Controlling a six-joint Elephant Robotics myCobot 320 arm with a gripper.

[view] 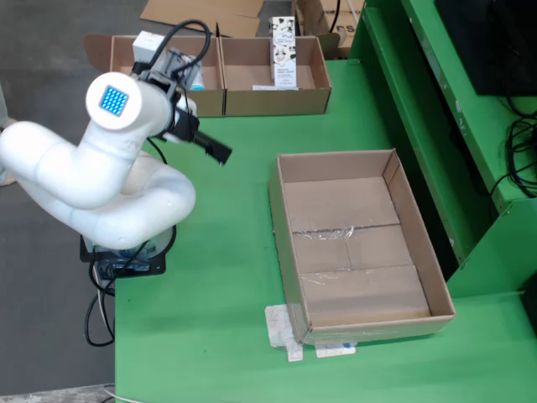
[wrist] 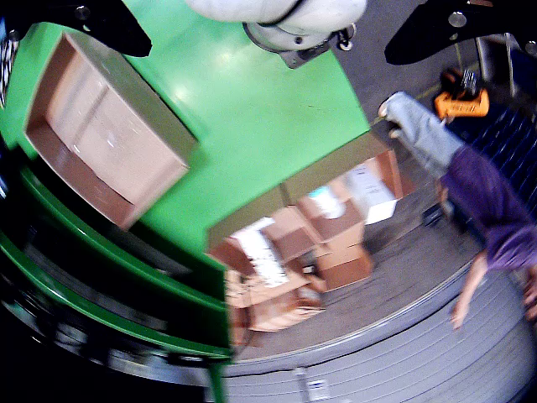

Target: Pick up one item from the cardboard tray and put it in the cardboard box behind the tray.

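On the green worktop (view: 218,277), in the fixed view, a shallow rectangular cardboard tray (view: 419,243) of plain brown board lies right of centre, its floor crossed by strips of glossy clear tape; nothing lies inside it. Scraps of white tape (view: 285,329) cling to the worktop at its near corner. Two open cardboard boxes stand side by side at the far edge: the left box (view: 126,52) and the right box (view: 310,92). One upright white printed carton (view: 284,63) stands in the right box. A smooth, rounded white arm (view: 84,176) with a blue square display curls at left; its black pincer (view: 201,138) hangs above bare worktop near the left box, and its jaws are wide open.

From the pincer-mounted view, two dark jaw tips frame the top corners, set well apart with nothing between them. Below sit the tray (wrist: 101,126), seen tilted, stacked brown cartons (wrist: 302,252) beyond the worktop edge, and a person in a purple top (wrist: 478,193).
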